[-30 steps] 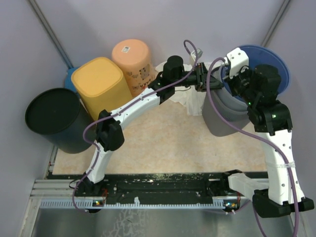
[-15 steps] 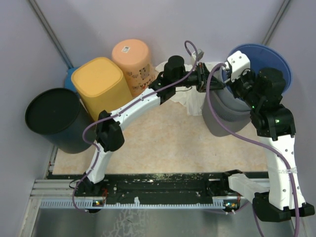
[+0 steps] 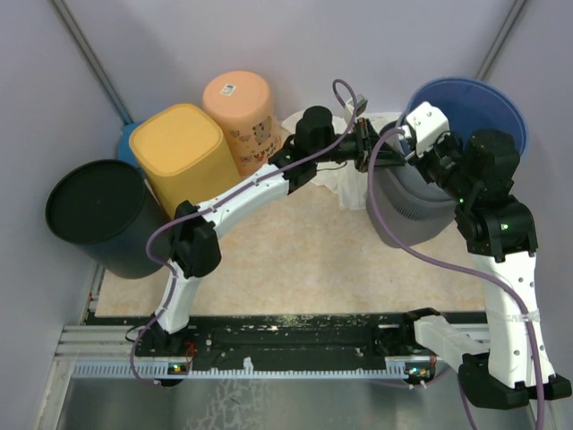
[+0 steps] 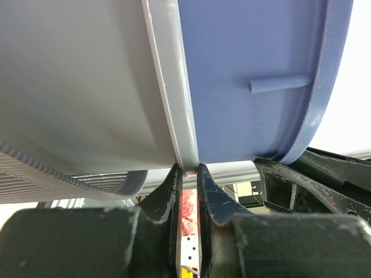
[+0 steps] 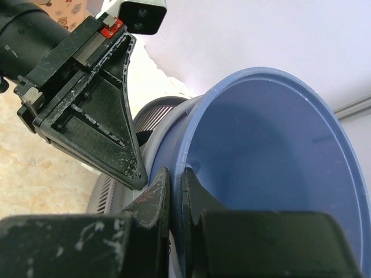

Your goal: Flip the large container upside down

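The large container (image 3: 407, 210) is a grey ribbed bin with a blue inner bucket (image 3: 474, 112). It is tilted at the back right, its mouth facing up and away. My left gripper (image 3: 383, 152) is shut on the grey rim (image 4: 168, 87), next to the blue wall (image 4: 249, 58); its fingertips (image 4: 187, 169) pinch the rim's edge. My right gripper (image 3: 414, 148) is shut on the blue rim (image 5: 191, 133), one finger inside and one outside (image 5: 175, 172). The left gripper's body (image 5: 98, 110) sits right beside it in the right wrist view.
A yellow bin (image 3: 179, 157) and an orange bin (image 3: 240, 107) stand upside down and a black bin (image 3: 98, 215) upright at the back left. A white crumpled bag (image 3: 336, 179) lies by the grey container. Walls close in behind and on both sides.
The container has tipped further, so more of the blue inside shows from above. The right arm has turned a little with the rim. The right grip held; the left gripper has closed.
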You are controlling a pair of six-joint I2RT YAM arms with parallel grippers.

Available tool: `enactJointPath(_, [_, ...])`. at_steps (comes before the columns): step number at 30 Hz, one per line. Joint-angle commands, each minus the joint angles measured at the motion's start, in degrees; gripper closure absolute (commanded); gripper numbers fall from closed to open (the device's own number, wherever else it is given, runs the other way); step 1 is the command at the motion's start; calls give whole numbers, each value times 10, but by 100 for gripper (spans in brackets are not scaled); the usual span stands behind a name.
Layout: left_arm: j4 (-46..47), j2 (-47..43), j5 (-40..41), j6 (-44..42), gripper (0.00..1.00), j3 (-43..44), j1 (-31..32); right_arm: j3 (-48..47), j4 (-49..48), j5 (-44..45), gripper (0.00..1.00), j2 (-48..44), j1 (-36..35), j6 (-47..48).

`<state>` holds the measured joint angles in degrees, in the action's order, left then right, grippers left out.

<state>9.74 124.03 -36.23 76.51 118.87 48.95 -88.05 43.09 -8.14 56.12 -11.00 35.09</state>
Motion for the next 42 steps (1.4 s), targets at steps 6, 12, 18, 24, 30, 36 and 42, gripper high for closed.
enactJointPath(6, [-30,2,81,-14,99,-65,-40,-70,-105,-140,100,-63,-14,46])
enactJointPath(12, [-23,-19,82,-18,99,-97,-67,-57,-66,-128,100,-77,-15,59])
enactJointPath(18, [-6,-36,81,-13,99,-127,-93,-59,-44,-97,100,-85,-14,84])
enactJointPath(24, [-18,-30,75,-23,95,-112,-92,-52,-73,-110,100,-85,-15,74])
enactJointPath(30, [-12,-46,63,-34,74,-113,-79,-40,-95,-113,100,-77,-14,67])
enactJointPath(36, [3,-91,72,-48,54,-145,-71,-16,-115,-101,100,-75,-15,63])
enactJointPath(42, [-14,-148,97,-92,40,-170,-73,-2,-124,-100,100,-76,-14,64])
